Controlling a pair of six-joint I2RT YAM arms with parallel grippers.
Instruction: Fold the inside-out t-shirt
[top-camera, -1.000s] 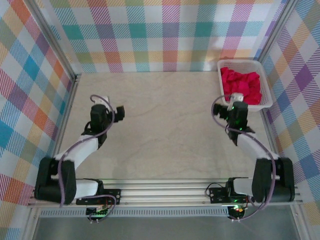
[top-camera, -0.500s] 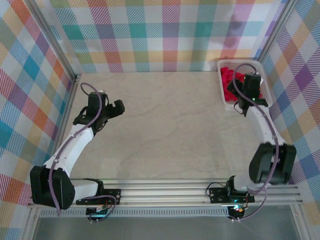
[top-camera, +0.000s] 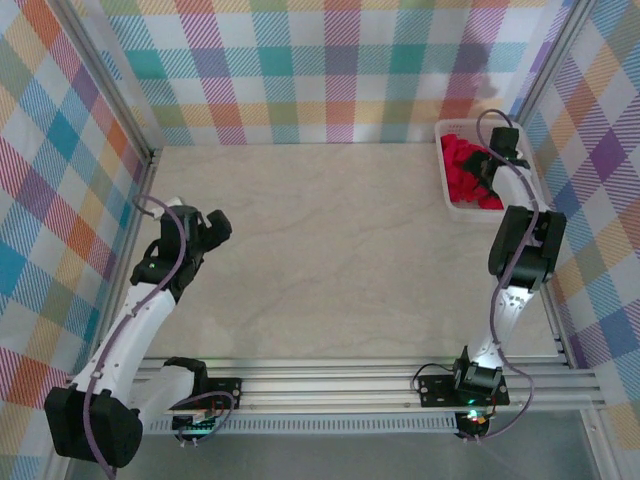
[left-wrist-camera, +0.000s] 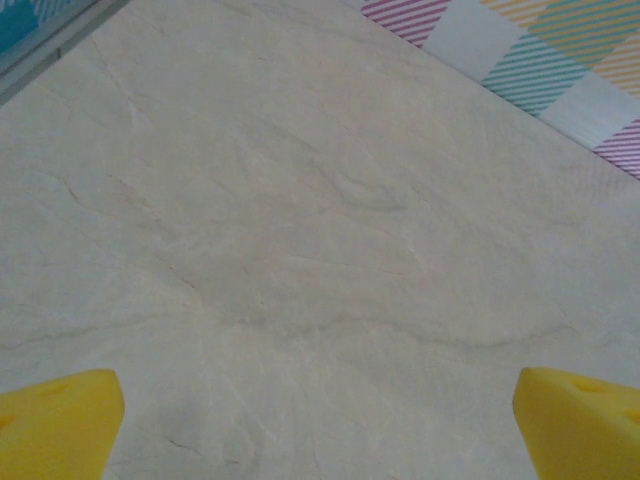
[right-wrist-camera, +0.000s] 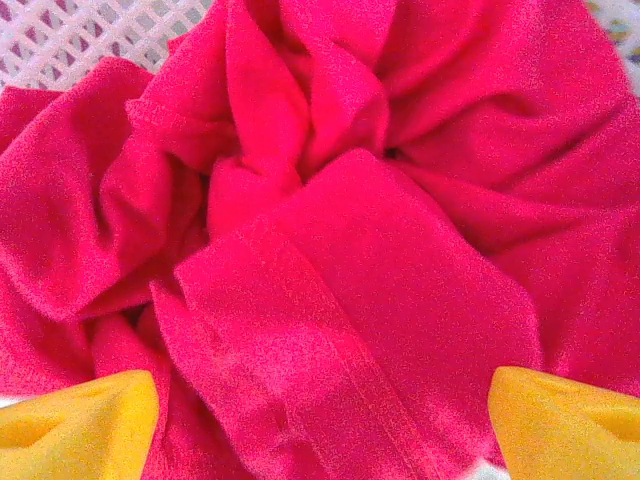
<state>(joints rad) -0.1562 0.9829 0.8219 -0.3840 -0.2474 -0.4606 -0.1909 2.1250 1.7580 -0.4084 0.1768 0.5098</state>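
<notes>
1. Looking down from above, found the inside-out t-shirt (top-camera: 462, 172) crumpled in a red heap inside the white mesh basket (top-camera: 441, 128). Placed that basket at the far right corner of the surface (top-camera: 340, 250), tucked against the plaid walls (top-camera: 300, 70).
2. Found the right tool (top-camera: 488, 168) reached out over the basket and pointing down into the heap, with its arm stretched along the right-hand wall.
3. Saw the right tool (right-wrist-camera: 320, 420) through its wrist camera, released and not clenched, with yellow fingertips (right-wrist-camera: 75, 420) spread wide at the two lower corners. Saw folds and a stitched hem of the t-shirt (right-wrist-camera: 400, 250) lying between and just beyond them, with no cloth seen pinched. Could not tell whether the fingertips touched the fabric.
4. Noted the basket's white lattice (right-wrist-camera: 60, 40) showing past the heap at the upper left.
5. Found the left tool (top-camera: 215, 225) well apart from the t-shirt, over the left side of the surface near the left wall.
6. Saw the left tool (left-wrist-camera: 320, 420) likewise released, with fingertips (left-wrist-camera: 60, 420) wide and grasping nothing, above veined beige surface (left-wrist-camera: 300, 200).
7. Marked the basket's walls as ringing the t-shirt on all sides, its rim standing between the cloth and the bare middle of the surface.
</notes>
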